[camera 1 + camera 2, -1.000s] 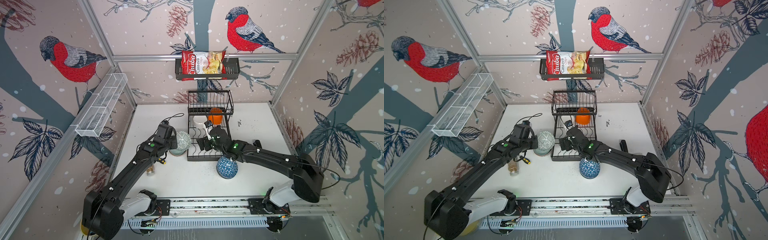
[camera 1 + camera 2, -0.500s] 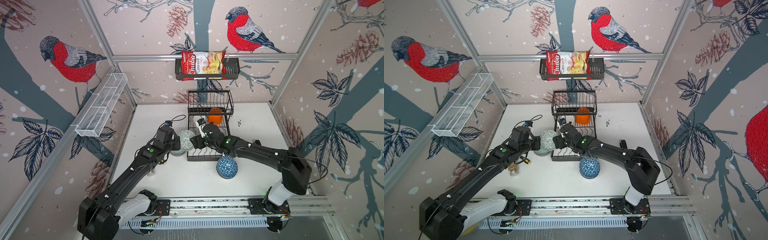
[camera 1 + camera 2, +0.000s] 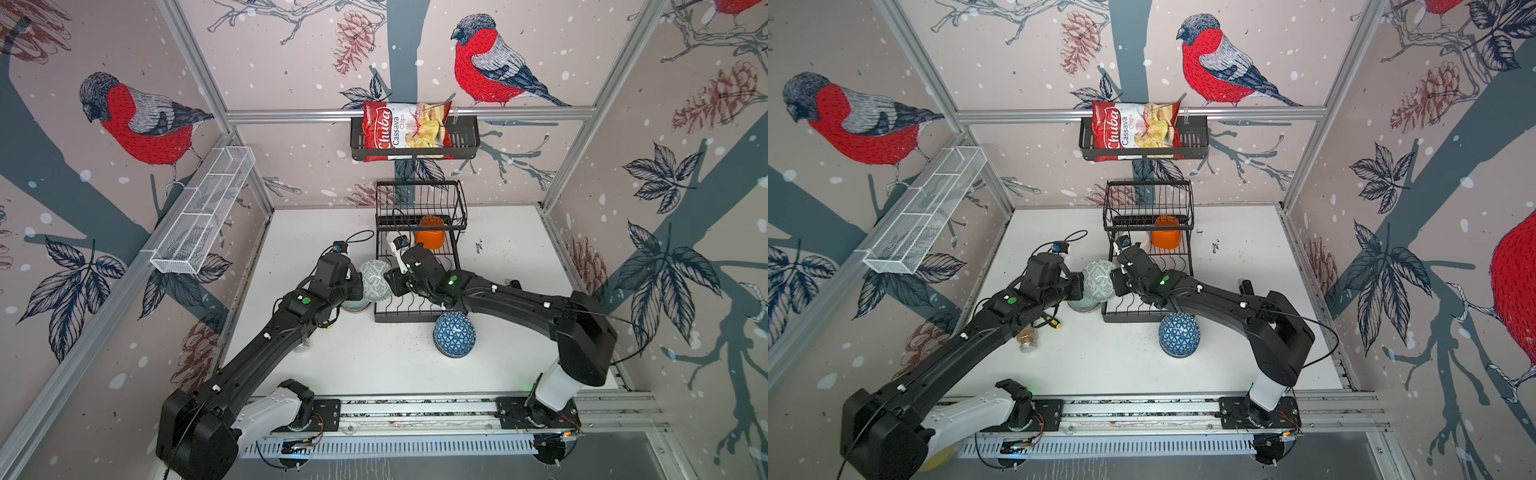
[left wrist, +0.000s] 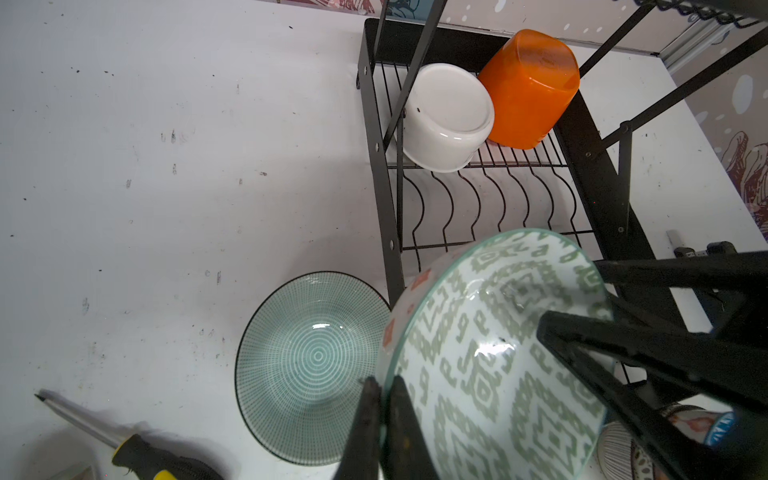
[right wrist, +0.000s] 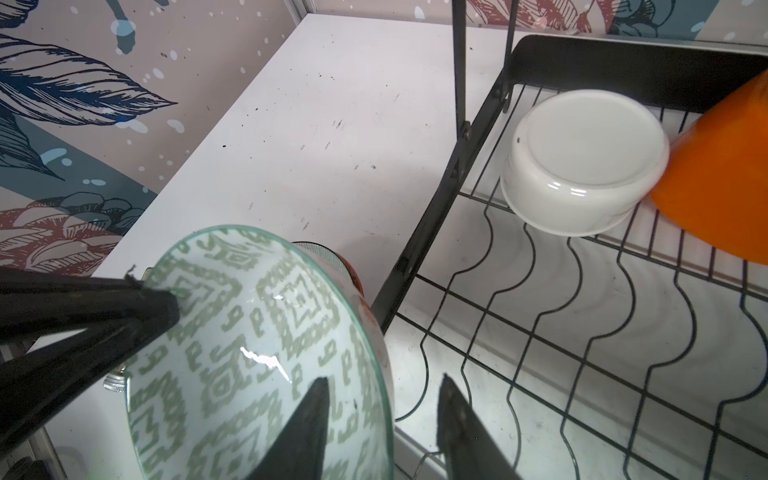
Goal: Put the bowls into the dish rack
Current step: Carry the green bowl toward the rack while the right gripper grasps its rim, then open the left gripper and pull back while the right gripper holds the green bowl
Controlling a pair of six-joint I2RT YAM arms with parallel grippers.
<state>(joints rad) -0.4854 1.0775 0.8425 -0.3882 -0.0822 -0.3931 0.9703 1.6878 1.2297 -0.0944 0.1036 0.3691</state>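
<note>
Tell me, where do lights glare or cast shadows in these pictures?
Left wrist view: white glints inside the green-patterned bowl, soft shadow beside the screwdriver; right wrist view: a glare streak in that bowl, small highlights on the white bowl.

At least five bowls (image 3: 454, 334) (image 3: 375, 280) (image 3: 430, 238) (image 4: 449, 116) (image 4: 311, 365), one dish rack (image 3: 419, 199), one screwdriver (image 4: 137, 449), one jar (image 3: 1027, 338), two claws (image 4: 384, 382) (image 5: 384, 380).

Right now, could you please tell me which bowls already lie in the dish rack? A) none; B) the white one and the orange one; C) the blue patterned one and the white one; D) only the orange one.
B: the white bowl and the orange bowl lie upside down, side by side, on the dish rack's lower wires, while the blue patterned bowl sits on the table in front of it.
</note>
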